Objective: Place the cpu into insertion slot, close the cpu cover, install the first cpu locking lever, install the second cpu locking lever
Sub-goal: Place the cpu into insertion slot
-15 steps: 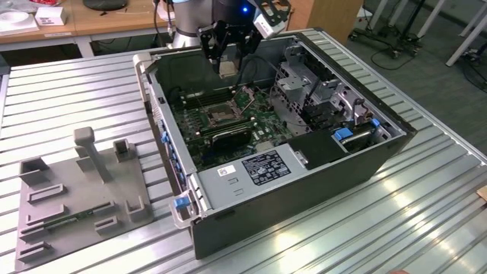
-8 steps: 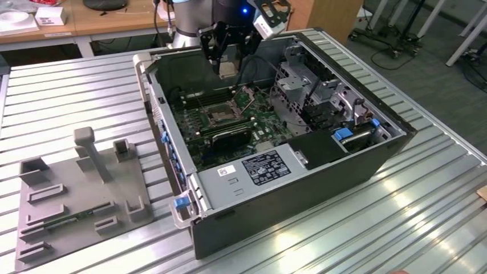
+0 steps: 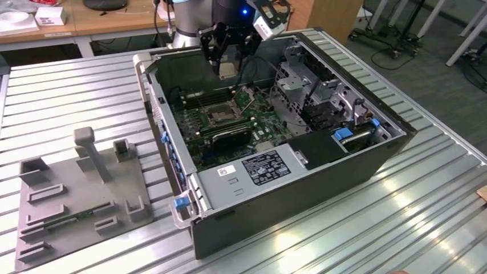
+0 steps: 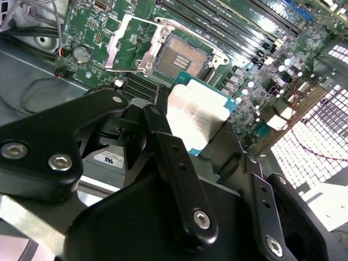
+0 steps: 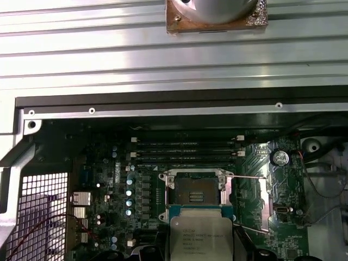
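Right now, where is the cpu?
In both wrist views the cpu sits clamped in the tool, above the green board and next to the open insertion slot. In the exterior view it hangs inside the open computer case.

Cameras around the open black computer case [image 3: 304,188]
Exterior view looks down from afar; both wrist views sit close over its silver-rimmed square socket [image 4: 182,54] [image 5: 194,191].
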Controlling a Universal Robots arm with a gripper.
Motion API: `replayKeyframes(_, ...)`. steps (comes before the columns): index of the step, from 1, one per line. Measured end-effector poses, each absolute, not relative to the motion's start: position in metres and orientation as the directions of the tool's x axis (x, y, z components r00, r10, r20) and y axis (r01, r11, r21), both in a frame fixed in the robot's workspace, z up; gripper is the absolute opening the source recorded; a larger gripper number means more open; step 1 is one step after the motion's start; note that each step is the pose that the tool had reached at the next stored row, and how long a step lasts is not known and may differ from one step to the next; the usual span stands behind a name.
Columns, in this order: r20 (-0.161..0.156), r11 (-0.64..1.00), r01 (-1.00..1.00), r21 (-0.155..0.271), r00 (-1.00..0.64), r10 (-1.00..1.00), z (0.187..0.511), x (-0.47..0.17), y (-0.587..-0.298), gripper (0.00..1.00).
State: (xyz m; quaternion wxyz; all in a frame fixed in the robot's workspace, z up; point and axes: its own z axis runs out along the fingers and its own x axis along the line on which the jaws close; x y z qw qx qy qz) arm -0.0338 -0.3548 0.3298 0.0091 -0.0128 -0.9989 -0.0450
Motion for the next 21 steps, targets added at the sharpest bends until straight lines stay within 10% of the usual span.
replayKeyframes(21,0.019,0.996,0.026,0.090,-1.000,0.025,0.3266,-0.0338,-0.3548,0.54)
